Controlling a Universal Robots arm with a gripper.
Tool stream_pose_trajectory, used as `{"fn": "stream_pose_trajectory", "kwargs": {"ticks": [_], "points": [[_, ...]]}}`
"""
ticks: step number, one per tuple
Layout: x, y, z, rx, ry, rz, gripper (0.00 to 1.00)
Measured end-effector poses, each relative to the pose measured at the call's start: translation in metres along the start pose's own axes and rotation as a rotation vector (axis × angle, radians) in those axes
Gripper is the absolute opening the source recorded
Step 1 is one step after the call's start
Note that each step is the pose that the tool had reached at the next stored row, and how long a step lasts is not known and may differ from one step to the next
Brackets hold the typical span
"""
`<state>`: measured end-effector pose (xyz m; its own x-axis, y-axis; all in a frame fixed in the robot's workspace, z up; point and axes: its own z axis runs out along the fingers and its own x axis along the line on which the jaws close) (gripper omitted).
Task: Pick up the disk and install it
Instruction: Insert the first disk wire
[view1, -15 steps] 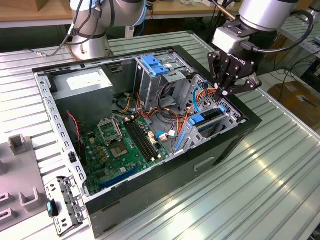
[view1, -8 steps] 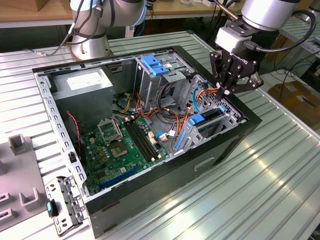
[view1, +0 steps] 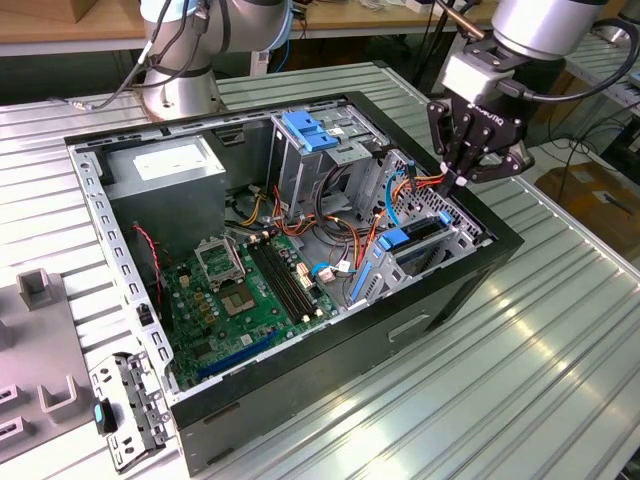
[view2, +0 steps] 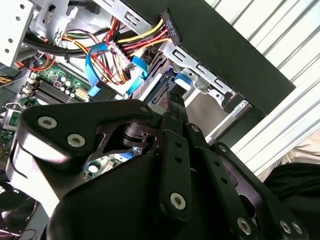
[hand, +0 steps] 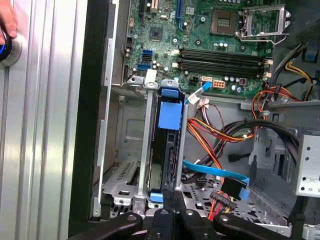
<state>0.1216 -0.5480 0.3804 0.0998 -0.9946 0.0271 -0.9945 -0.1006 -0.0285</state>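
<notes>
The gripper hangs over the far right corner of the open computer case, at the exterior view's right, with its fingers drawn together and nothing between them. The disk sits on edge in the drive bay just below and to the left of the fingertips, apart from them in the exterior view. In the first wrist view the disk stands between the bay's metal walls, a blue rail over its top edge. A bundle of red, yellow and orange cables runs beside the bay. The green motherboard lies on the case floor to the exterior view's left, the grey power-supply box in the far left corner. The case rests on a ribbed metal table.
</notes>
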Motion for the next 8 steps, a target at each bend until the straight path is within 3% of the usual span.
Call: {"fn": "stream_pose_trajectory", "kwargs": {"ticks": [8], "points": [[0.0001,-0.0017,0.0001,0.0003,-0.0004,-0.012,0.11]]}}
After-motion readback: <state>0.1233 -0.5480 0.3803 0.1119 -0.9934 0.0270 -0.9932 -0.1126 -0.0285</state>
